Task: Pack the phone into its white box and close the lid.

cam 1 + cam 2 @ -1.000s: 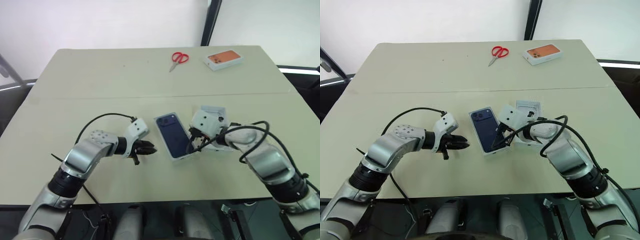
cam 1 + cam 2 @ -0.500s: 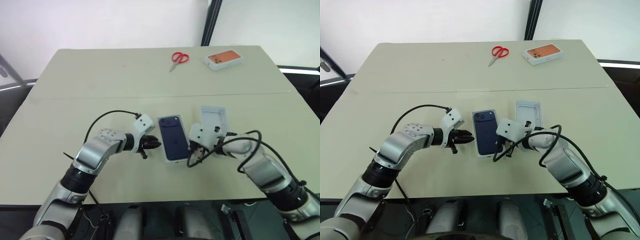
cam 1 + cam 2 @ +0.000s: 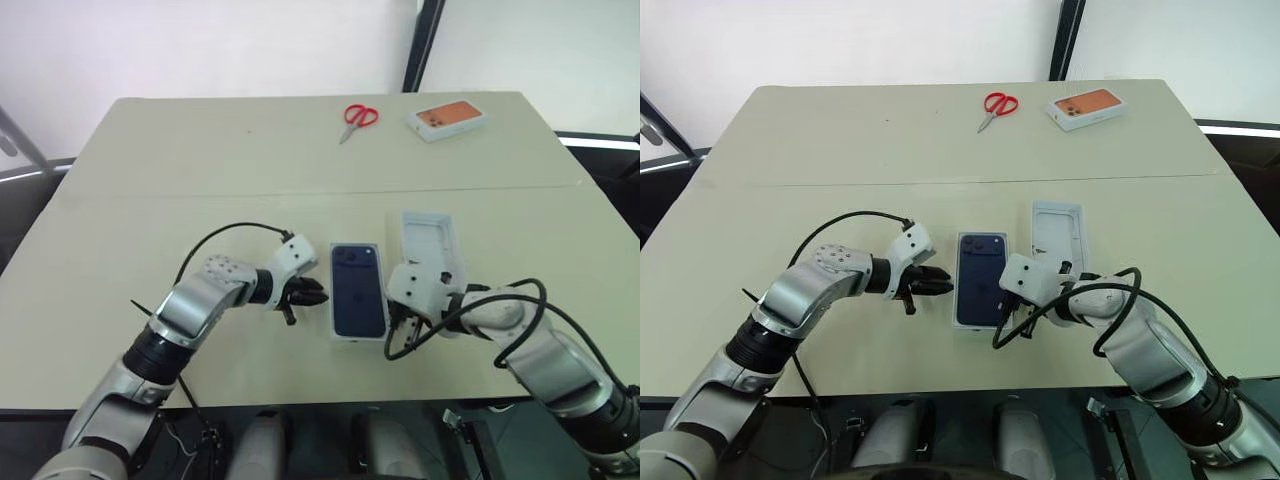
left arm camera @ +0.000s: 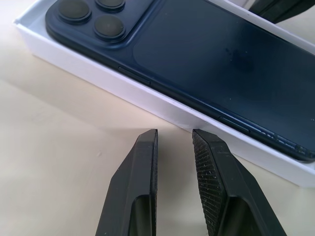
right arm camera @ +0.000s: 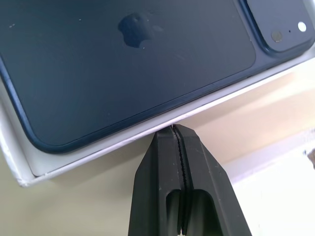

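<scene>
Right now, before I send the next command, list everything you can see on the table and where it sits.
phone: one, dark navy, lying back up in the white box, near edge of the table's middle.
white box: one, white tray around the phone.
white box lid: one, white, just right of the box.
scissors: one pair, red handles, far side.
small box: one, white with orange phone picture, far right.
table: one, pale beige.
left tool: black fingers slightly parted, at the box's left side.
right tool: black fingers shut, tips at the box's right wall.
</scene>
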Controlling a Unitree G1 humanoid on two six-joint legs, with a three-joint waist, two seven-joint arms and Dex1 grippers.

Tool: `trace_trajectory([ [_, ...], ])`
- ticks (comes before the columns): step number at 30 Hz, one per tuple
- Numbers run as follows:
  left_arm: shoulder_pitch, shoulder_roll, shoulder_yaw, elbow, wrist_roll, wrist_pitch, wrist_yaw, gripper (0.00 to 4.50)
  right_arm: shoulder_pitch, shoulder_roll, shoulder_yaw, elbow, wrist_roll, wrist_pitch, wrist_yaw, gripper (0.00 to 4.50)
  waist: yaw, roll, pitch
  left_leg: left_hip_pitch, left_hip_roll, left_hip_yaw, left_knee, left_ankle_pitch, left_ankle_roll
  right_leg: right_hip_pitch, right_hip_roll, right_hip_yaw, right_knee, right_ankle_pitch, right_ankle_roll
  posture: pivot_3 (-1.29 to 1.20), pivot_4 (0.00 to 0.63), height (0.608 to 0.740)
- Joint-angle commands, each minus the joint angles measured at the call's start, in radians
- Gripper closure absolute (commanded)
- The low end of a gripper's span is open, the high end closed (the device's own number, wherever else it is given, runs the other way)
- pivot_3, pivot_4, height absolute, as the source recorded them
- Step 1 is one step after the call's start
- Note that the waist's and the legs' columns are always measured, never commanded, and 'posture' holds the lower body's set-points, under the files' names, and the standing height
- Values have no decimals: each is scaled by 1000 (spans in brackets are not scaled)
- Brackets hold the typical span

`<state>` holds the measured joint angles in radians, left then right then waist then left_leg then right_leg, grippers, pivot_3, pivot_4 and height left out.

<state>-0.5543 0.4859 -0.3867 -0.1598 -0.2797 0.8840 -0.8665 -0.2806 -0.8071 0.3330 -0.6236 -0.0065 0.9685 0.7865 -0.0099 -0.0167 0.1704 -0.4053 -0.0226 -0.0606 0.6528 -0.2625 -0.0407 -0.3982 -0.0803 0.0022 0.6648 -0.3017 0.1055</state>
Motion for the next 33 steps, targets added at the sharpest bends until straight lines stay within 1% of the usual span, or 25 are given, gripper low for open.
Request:
trace_trajectory([
  [1, -11, -33, -43, -19, -16, -17, -32, 3314, -5, 4, -15, -67, 32, -12, 6, 4500, 0, 0, 0, 0, 0, 0, 0, 0, 0, 0, 0, 0, 0, 0, 0, 0, 150, 740],
  [10, -5, -27, -18, -12, -4, -12, -30, 3314, -13, -15, -28, -66, 44, -10, 15, 4500, 1, 0, 0, 0, 0, 0, 0, 0, 0, 0, 0, 0, 0, 0, 0, 0, 150, 740],
  [13, 6, -8, 29, -22, -20, -3, -28, 3314, -3, -52, -94, -101, 96, 23, 58, 4500, 1, 0, 0, 0, 0, 0, 0, 0, 0, 0, 0, 0, 0, 0, 0, 0, 150, 740],
  [16, 19, 16, 90, -33, -44, -6, -34, 3368, -3, -54, -217, -162, 225, 121, 120, 3619, -1, 0, 0, -1, 0, -1, 0, 0, 0, 0, 0, -1, 0, 0, 0, 0, 150, 740],
  [19, 39, 53, 142, -41, -60, -32, -44, 3368, -34, -63, -300, -193, 293, 187, 128, 2221, -4, 0, 0, 0, 1, -1, 0, 0, 0, 0, 1, -1, 0, 0, 0, 0, 150, 740],
  [21, 59, 79, 167, -40, -59, -71, -49, 3368, -91, -29, -347, -182, 322, 270, 86, 1165, -7, 0, 0, 0, 1, -1, 0, 0, 0, 0, 1, -1, 0, 0, 0, 0, 150, 740],
  [23, 82, 82, 194, -28, -62, -137, -54, 3368, -156, 18, -360, -149, 337, 376, 27, 210, -3, 0, 0, 0, 1, -1, 0, 0, 0, 0, 1, 0, 0, 0, 0, 0, 150, 740],
  [25, 125, 69, 244, -17, -74, -288, -83, 3368, -260, 106, -348, -37, 304, 546, -72, 210, -4, 0, 0, 0, 1, -1, 0, 0, 0, 0, 0, -1, 0, 0, 0, 0, 150, 740],
  [27, 152, 57, 287, -8, -100, -386, -118, 3368, -338, 181, -356, 91, 293, 635, -156, 210, -2, 0, 0, 0, 1, 0, 0, 0, 0, -1, -1, 0, 0, 0, 0, 0, 150, 740],
  [30, 180, 41, 318, -1, -131, -511, -178, 3368, -404, 228, -363, 249, 307, 646, -250, 210, 5, 0, 0, -3, 1, 0, 0, 0, 0, -3, -2, -1, 0, 0, -1, 0, 150, 740],
  [33, 195, 55, 316, 0, -155, -527, -228, 3368, -477, 247, -357, 398, 324, 646, -319, 210, 0, 0, 0, -4, 0, 1, 0, 0, -1, -5, -3, 1, 0, 0, -1, 0, 150, 740],
])
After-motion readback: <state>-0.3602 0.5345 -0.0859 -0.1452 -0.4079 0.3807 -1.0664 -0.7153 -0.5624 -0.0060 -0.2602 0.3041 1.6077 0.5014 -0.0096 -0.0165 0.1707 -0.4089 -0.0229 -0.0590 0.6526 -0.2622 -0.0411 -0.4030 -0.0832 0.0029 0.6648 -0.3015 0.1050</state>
